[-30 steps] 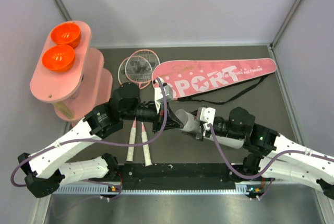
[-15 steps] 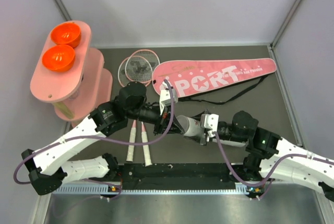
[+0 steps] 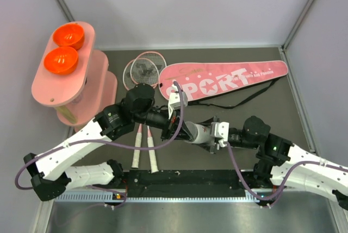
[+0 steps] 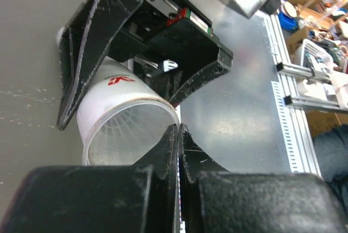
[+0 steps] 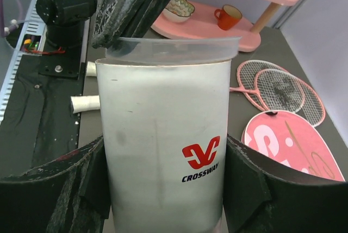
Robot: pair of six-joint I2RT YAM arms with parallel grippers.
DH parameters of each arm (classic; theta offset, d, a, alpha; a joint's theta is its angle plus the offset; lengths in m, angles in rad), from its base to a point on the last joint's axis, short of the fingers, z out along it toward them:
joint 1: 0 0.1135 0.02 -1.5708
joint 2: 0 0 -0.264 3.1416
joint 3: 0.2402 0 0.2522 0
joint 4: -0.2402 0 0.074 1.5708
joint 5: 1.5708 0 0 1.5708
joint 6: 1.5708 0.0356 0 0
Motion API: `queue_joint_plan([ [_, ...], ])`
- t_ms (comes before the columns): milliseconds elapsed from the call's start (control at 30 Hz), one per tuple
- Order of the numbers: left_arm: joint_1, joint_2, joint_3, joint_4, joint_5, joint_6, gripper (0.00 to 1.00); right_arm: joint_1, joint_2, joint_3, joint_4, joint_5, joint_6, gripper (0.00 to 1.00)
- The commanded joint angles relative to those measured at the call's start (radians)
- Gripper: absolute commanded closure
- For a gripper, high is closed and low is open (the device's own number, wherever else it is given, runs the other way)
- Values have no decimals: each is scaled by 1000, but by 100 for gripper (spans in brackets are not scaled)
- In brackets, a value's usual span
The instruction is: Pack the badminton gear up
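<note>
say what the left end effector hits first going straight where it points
Most likely the lidded rim of the white cardboard tube, right at the shut tips of the left end effector. Depth is unclear, so it might slide past instead.

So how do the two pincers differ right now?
The left pincer is shut, tips pressed together; the right pincer stands wide. The left pinches the clear lid's edge, its tips at the rim of the white cardboard tube; the right clamps that tube's sides. Both are black two-finger pincers meeting at the same tube.
</note>
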Motion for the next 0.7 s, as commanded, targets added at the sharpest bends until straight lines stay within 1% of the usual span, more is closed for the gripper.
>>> queue_joint_plan([
  [0, -18, -43, 34, 101, -116, -15, 100, 3, 20, 65, 43, 16, 27, 68],
  [100, -29, -25, 38, 95, -90, -15, 100, 3, 12, 50, 74, 13, 33, 68],
  [333, -50, 5, 54, 64, -43, -2, 100, 3, 14, 50, 88, 16, 44, 68],
  [433, -49, 0, 61, 32, -58, 10, 100, 3, 6, 50, 92, 47, 53, 68],
  [667, -50, -6, 63, 1, -101, 27, 100, 3, -31, 37, 105, 27, 55, 67],
])
